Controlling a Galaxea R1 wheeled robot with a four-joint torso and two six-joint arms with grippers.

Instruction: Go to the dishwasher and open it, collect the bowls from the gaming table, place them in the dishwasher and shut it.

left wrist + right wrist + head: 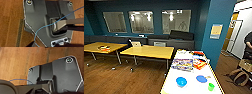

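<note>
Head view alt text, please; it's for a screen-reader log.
A white-topped gaming table holds a blue bowl, a blue dish, a small green bowl and game boxes. Yellow tables stand beyond on wood floor.

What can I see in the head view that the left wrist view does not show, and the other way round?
Head view: the gaming table with a white top, carrying a blue bowl, a blue flat dish, a green bowl and colourful boxes; also yellow tables. Left wrist view: the robot's dark plate and a thin blue cable. Both share the brown wooden floor.
</note>
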